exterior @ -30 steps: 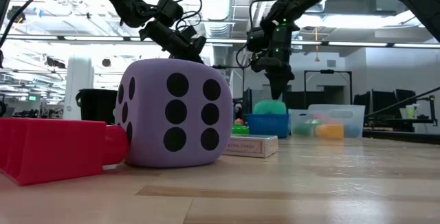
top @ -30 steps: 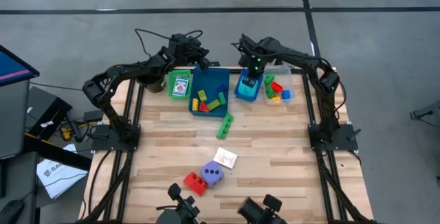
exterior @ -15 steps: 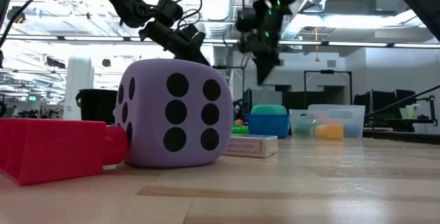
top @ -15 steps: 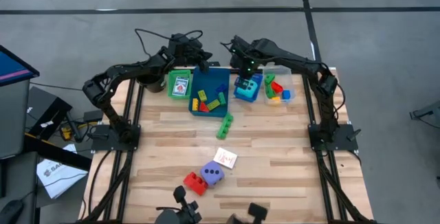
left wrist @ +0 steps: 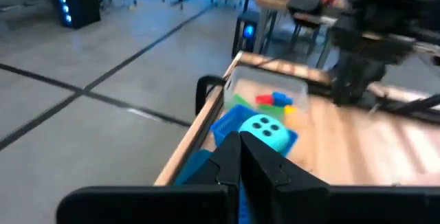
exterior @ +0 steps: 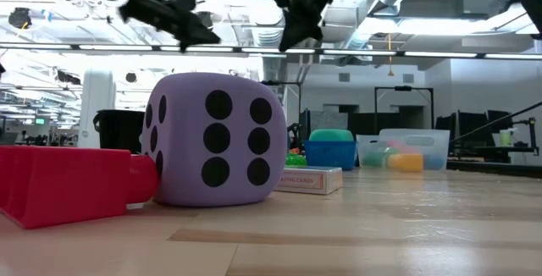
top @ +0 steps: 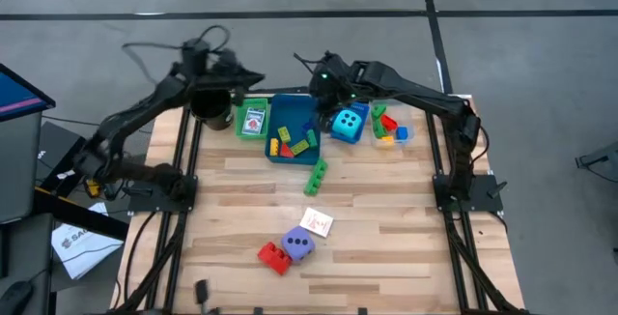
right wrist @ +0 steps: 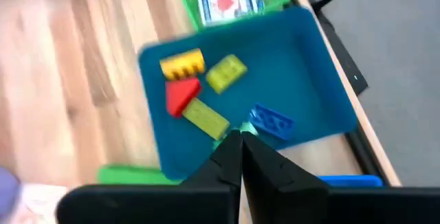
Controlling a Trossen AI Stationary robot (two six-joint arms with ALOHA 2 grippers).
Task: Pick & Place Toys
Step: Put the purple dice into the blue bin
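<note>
Right claw (top: 322,85) hangs over the top edge of the blue tray (top: 293,151) at upper middle of the high view, fingers pressed together and empty, so the green brick (top: 316,175) just below that tray, long axis nearly up-down, is its closest loose toy. Left claw (top: 232,75), also pinched closed, sits upper left by the black cup (top: 210,114), farther off. Lots of bare worktop (top: 386,218) around the brick, while the purple dice (top: 298,245), red brick (top: 273,256) and card (top: 317,222) sit low center.

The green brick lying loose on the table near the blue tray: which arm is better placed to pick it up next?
Probably the right. Its hand hangs over the blue tray, just beyond the green brick. The left hand is farther, near the black cup.
</note>
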